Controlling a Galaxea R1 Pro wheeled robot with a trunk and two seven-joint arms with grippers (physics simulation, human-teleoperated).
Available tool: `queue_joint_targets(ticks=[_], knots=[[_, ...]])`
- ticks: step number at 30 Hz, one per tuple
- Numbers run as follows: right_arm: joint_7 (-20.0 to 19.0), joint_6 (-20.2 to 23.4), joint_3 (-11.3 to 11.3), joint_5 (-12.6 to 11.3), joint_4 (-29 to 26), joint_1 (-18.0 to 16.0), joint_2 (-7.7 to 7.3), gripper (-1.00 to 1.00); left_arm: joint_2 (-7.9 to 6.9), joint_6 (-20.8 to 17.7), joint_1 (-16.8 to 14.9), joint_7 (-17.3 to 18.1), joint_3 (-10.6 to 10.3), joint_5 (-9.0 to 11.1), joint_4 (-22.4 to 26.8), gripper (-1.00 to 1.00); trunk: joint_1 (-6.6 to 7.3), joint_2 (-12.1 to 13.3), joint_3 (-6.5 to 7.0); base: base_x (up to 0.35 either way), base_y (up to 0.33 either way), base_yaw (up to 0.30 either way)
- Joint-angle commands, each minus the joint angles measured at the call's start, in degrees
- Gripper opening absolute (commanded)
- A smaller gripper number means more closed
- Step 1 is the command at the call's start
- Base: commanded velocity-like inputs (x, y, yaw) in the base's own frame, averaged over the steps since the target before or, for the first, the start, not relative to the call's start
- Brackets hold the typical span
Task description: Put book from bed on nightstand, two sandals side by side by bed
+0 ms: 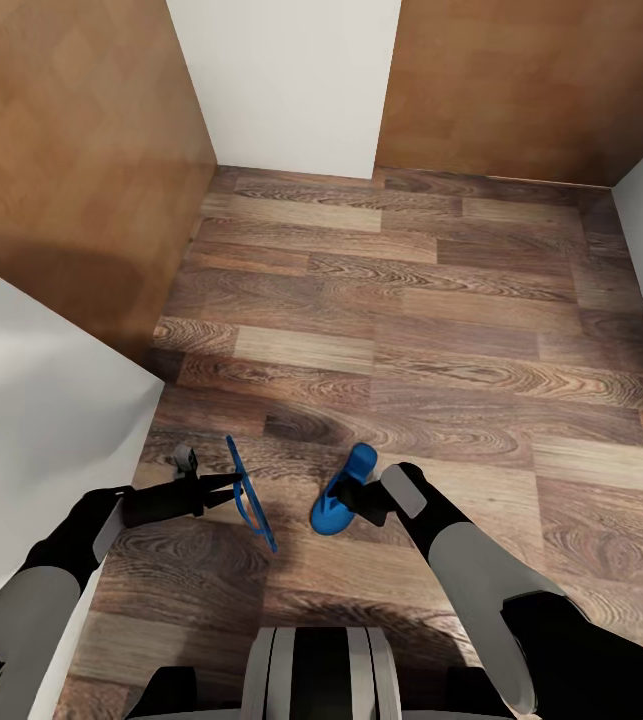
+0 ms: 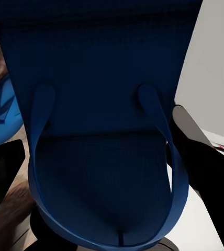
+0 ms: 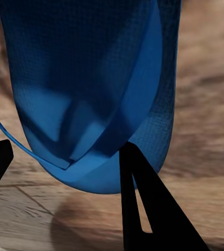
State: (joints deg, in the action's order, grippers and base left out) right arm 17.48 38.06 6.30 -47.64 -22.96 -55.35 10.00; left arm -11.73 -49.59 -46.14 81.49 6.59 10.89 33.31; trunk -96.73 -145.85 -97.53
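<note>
- Head view: L gripper (image 1: 223, 487) at lower left of frame, arm coming in from the lower-left corner. It holds a blue sandal (image 1: 249, 496) edge-on to the camera, so it reads as a thin blue line running down and to the right, clear of the floor.
- L wrist view: same sandal (image 2: 104, 104) fills the frame lengthwise, strap side facing, thong straps looping toward the camera. Dark fingers (image 2: 196, 151) sit either side of it. Jaws closed onto the sandal, wide gap.
- Head view: R gripper (image 1: 358, 497) at lower centre, arm coming in from the lower-right corner. It holds the second sandal (image 1: 343, 492), tilted, toe end pointing down-left, heel end up toward frame centre.
- R wrist view: second sandal (image 3: 91, 89) hangs over the plank floor (image 3: 206, 120), straps visible on its near face. One finger (image 3: 143, 209) overlaps its lower edge, the other sits at the frame's left edge. Jaws clamped on the sandal; exact contact pt hard to see.
- The two sandals are near each other, not touching, w/ floor visible between them.
- Wood-plank floor (image 1: 431, 330) fills mid frame.
- White wall (image 1: 291, 80) at upper centre; white wall panel (image 1: 31, 420) at left.
- Brown wood panels at upper left (image 1: 71, 150) and upper right (image 1: 531, 80).
- Robot trunk (image 1: 321, 672) at bottom centre.
</note>
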Motion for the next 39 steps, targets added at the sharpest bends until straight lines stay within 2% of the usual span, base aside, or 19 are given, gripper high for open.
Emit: queue_joint_targets(ticks=[1, 3, 11, 17, 21, 24, 28, 31, 36, 39], knots=[[0.63, 0.09, 0.04, 1.59, -0.15, -0.02, 0.0, -1.0, 0.01, -0.57, 0.0, 0.12, 0.01, 0.09, 0.0, -1.0, 0.0, -0.01, -0.03, 0.0, 0.0, 0.0], [0.63, 0.09, 0.05, 1.59, -0.15, -0.02, 0.0, -1.0, 0.1, -0.54, 0.0, 0.05, 0.01, 0.09, -0.04, -1.0, 0.0, -0.01, -0.03, 0.0, 0.0, 0.0], [0.71, 0.09, 0.1, 1.59, -0.15, -0.02, 0.0, -1.0, 0.16, 0.26, 0.12, 0.04, 0.01, 0.1, -0.72, -1.0, 0.2, 0.1, 1.74, 0.0, 0.0, 0.0], [2.42, 0.1, 0.11, 1.59, -0.32, -0.02, 0.0, -1.0, 0.54, 1.71, 0.16, -0.19, 0.01, 0.1, -1.0, -1.0, 0.36, 0.18, 3.07, 0.0, 0.0, 0.0], [4.97, 0.15, 0.11, 1.59, -1.46, -0.02, 0.0, -1.0, 0.58, 1.93, 0.17, -0.32, 0.01, 0.05, -1.04, -1.0, 0.46, 0.23, 3.96, 0.0, 0.0, 0.0], [8.66, 0.23, 0.17, 1.59, -2.47, -0.02, 0.0, -1.0, 0.57, 2.02, 0.17, -0.54, 0.01, -0.01, -1.1, -1.0, 0.54, 0.27, 4.62, 0.0, 0.0, 0.0], [15.05, 0.52, 0.46, 1.86, -4.2, 0.04, 0.0, -1.0, 0.61, 2.1, 0.17, -2.77, 0.01, -0.2, -1.2, -1.0, 0.64, 0.33, 5.51, 0.0, 0.0, 0.0], [17.65, 0.45, 0.92, 2.01, -4.72, 0.05, 0.0, -1.0, 0.67, 2.11, 0.17, -5.28, 0.01, -0.28, -1.22, -1.0, 0.72, 0.37, 6.17, 0.0, 0.0, 0.0], [19.03, 0.31, 1.11, 2.15, -5.08, 0.06, 0.0, -1.0, 0.86, 2.15, 0.17, -8.25, 0.01, -0.27, -1.23, -1.0, 0.85, 0.43, 7.28, 0.0, 0.0, 0.0], [19.34, 0.23, 0.87, 2.18, -5.27, 0.08, 0.0, -1.0, 1.67, 2.19, 0.17, -9.48, 0.01, -0.34, -1.23, -1.0, 0.93, 0.47, 7.95, 0.0, 0.0, 0.0]])
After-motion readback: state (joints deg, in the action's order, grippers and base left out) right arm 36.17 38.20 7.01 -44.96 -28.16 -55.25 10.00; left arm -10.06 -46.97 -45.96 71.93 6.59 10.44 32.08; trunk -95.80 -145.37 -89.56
